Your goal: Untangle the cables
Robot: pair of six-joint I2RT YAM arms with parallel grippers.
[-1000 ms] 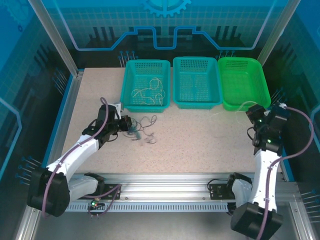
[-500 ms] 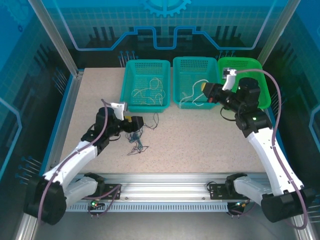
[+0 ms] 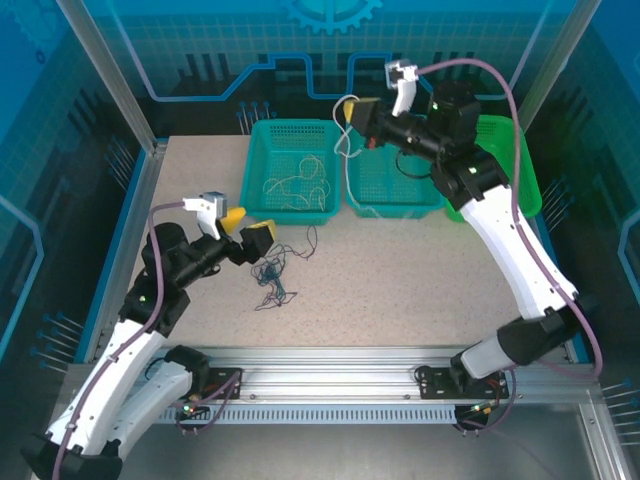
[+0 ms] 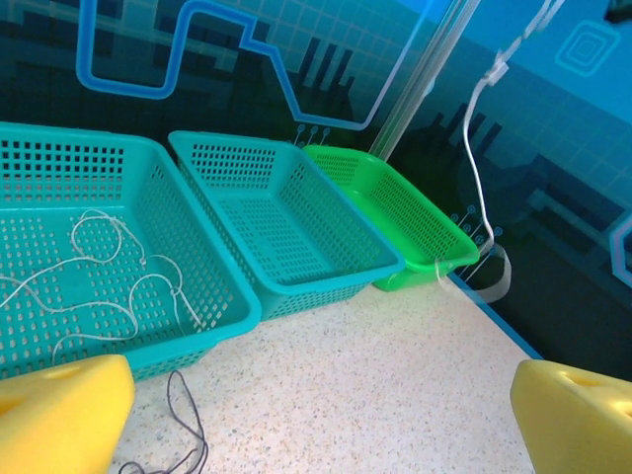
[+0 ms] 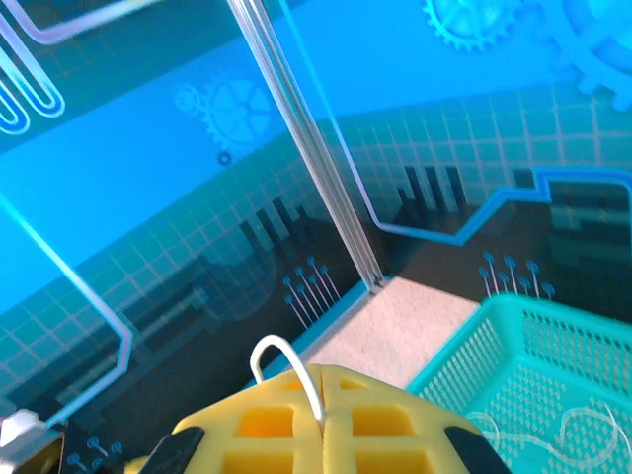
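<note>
Overhead, saw bare tabletop (image 3: 420,270) toward near and right edges. Found left gripper (image 3: 247,224) spread wide, empty, beside dark cables (image 3: 272,275) tangled left of centre, running near-to-far; right gripper (image 3: 352,112) above the far edge, pale cable (image 3: 341,140) dangling. On left wrist, saw pale cables (image 4: 99,286) coiled in left basket (image 4: 188,341). On right wrist, found fingers (image 5: 395,410) pressed together on pale cable.

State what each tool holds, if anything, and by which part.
The right tool is shut on a pale beige cable, pinched just below a small loop that pokes out past its fingertips. The left tool is open and holds nothing.
</note>
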